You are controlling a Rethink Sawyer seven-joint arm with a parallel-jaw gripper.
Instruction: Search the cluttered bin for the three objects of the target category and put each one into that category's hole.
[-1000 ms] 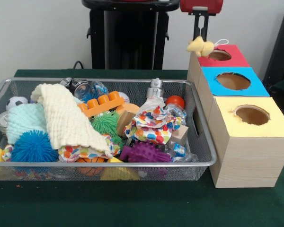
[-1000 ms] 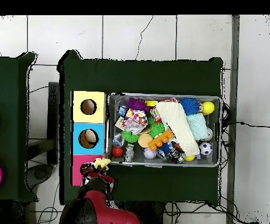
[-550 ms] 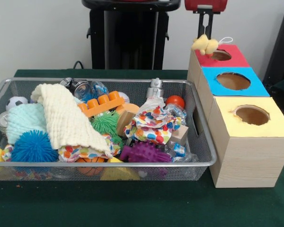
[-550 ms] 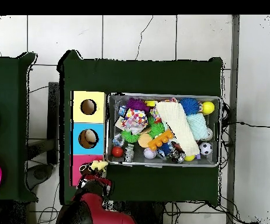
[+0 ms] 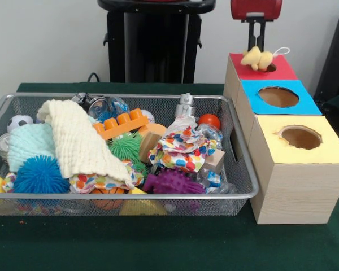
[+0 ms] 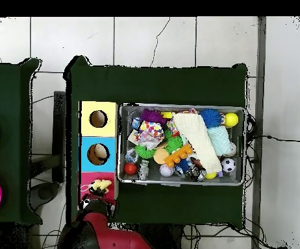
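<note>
You had the small yellow plush toy [image 5: 256, 57] hanging over the red hole [image 5: 268, 66] at the far end of the box row, with the gripper [image 5: 256, 49] clenched on its top. The risk was the drop: the toy sat toward the hole's left rim, so letting go there could have left it snagged on the edge or lying on the red top [image 5: 282, 71]. Its white loop [image 5: 279, 51] trailed right and might have caught on a finger. You could not see the hole's full outline, since the toy covered most of it. In the overhead view the arm [image 6: 104, 233] hid only that box's lower edge. Further targets in the wire bin [image 5: 244, 195] were hard to pick out, buried under cloth [image 5: 79, 141].
</note>
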